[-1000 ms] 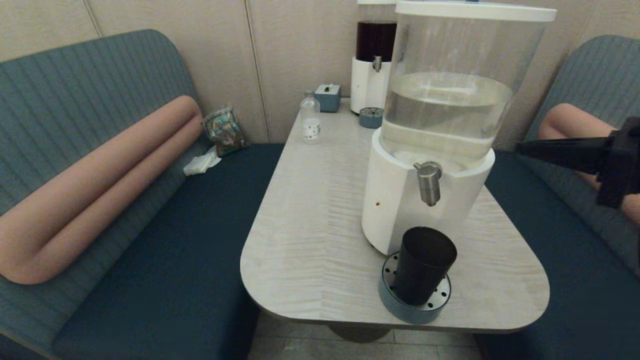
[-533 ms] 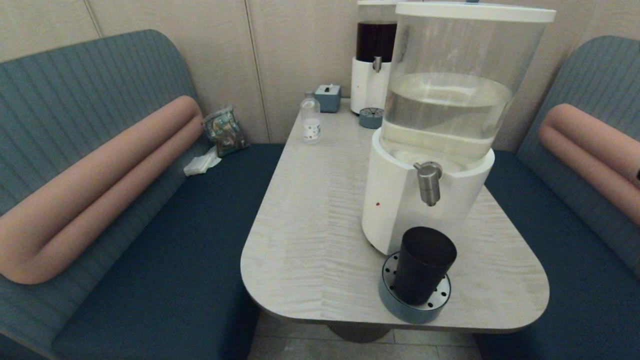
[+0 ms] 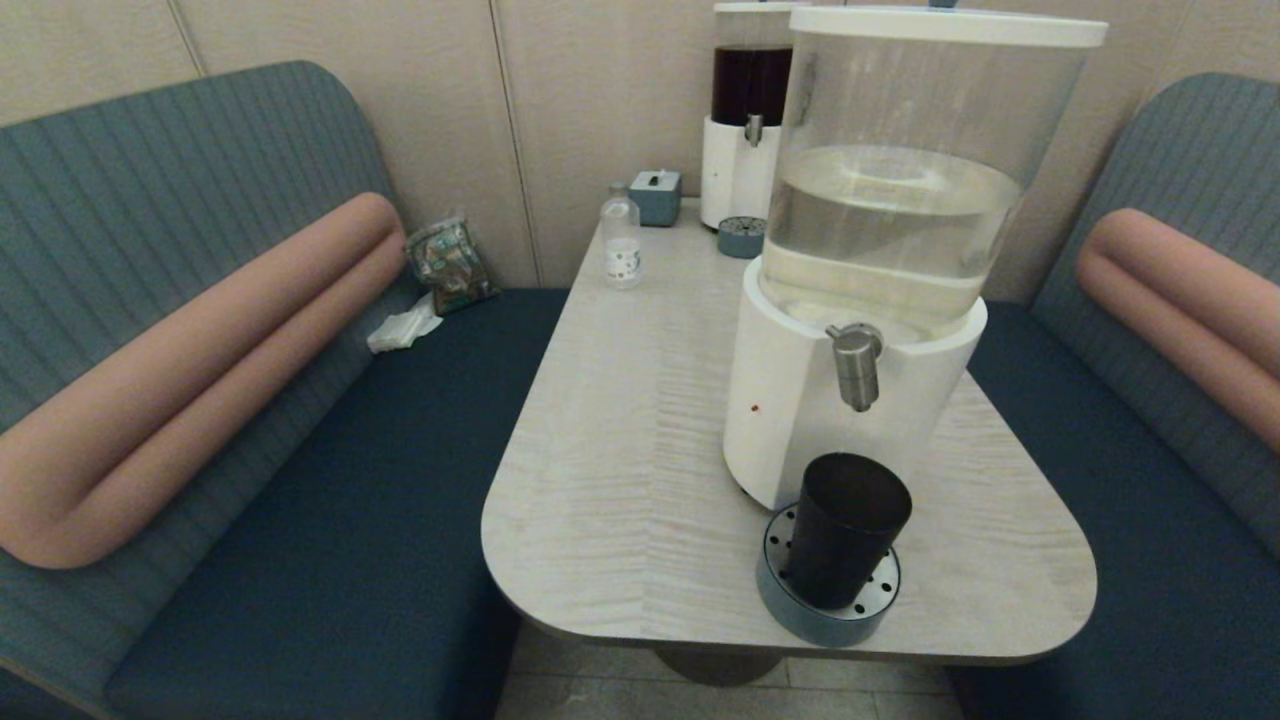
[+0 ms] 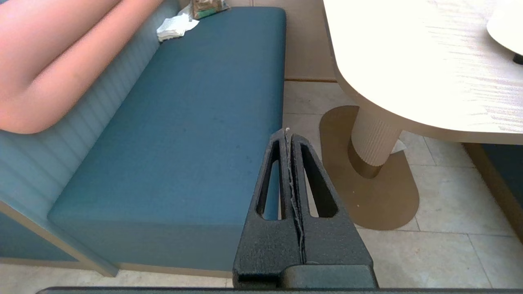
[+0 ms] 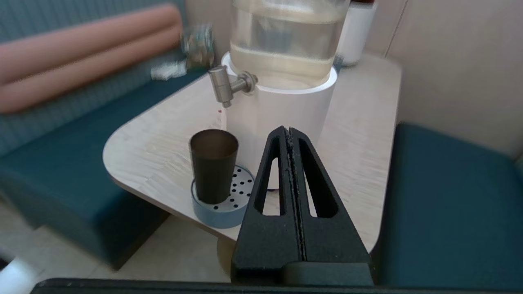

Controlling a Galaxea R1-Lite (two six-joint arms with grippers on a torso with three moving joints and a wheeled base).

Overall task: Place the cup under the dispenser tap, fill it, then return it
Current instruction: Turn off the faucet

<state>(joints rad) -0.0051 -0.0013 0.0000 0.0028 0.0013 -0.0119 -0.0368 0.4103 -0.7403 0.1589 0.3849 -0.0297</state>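
Here's the big dispenser (image 3: 860,260), clear tank of pale liquid on a white base, planted at the near end of the tabletop (image 3: 620,450); that puts its spout out over the round drip tray (image 3: 780,600) by the tabletop's edge, ready to catch any spill; the cup (image 3: 845,530) stands upright on that tray, a touch nearer us than the dispenser tap (image 3: 857,365), whose nozzle points down towards the far side of the cup's mouth; whether there's liquid in the dark cup, I can't tell. Neither arm is over the tabletop; the right claw (image 5: 289,130) hangs off the tabletop's corner beside the bench seat, clenched on nothing, aimed past the cup at the dispenser's base; I'd say it's drawing back from the cup and tap. The left claw (image 4: 287,130) is parked low over the floor beside the other bench, likewise pressed together and empty, well clear of everything.
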